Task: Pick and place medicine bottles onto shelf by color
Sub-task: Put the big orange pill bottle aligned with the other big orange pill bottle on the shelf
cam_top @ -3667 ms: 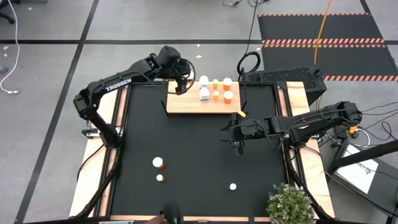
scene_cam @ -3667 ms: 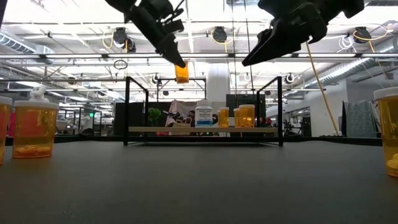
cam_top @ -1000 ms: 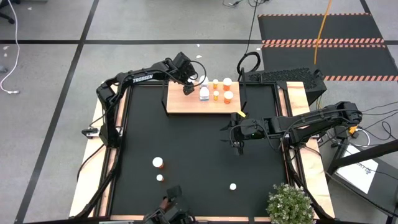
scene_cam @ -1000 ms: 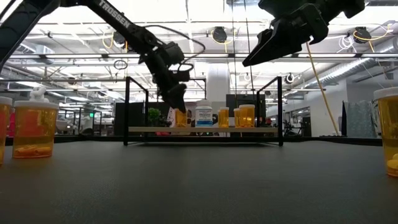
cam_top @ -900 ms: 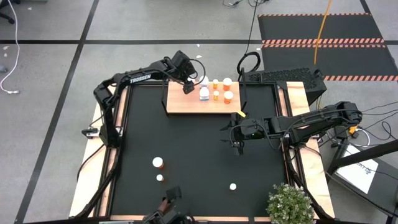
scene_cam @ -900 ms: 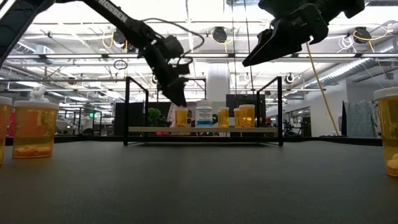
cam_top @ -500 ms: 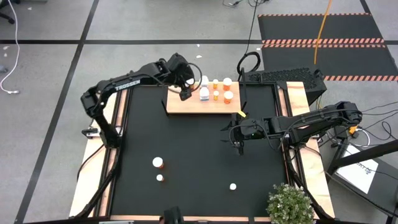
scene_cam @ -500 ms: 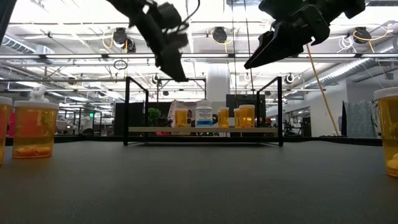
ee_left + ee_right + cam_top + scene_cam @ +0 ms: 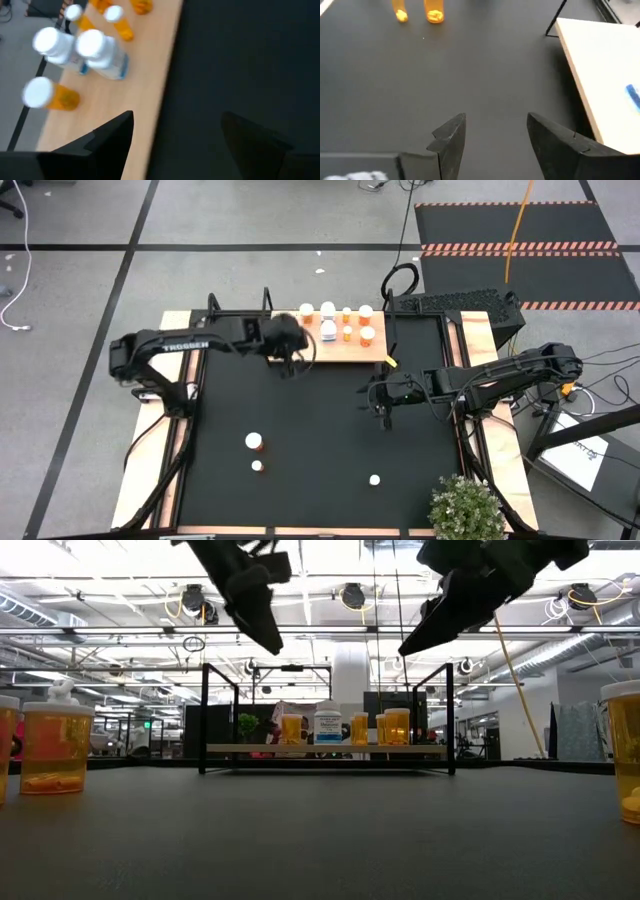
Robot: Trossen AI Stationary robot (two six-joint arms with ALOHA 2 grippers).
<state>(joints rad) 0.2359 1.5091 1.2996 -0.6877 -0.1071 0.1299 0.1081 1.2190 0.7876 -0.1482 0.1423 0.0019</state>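
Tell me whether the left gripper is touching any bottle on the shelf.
Apart. In the left wrist view the left gripper is open and empty, with bare shelf between its fingers and the nearest orange bottle.

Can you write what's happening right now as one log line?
left claw: open, empty, beside shelf | right claw: open, waiting mid-table | orange bottle: on shelf

Overhead view straight down, table-level view facing the shelf (image 9: 325,749), wrist views close above the table, all sharing it

Two dark jointed arms, white TROSSEN lettering on left arm (image 9: 180,346), blk wedge fingers.
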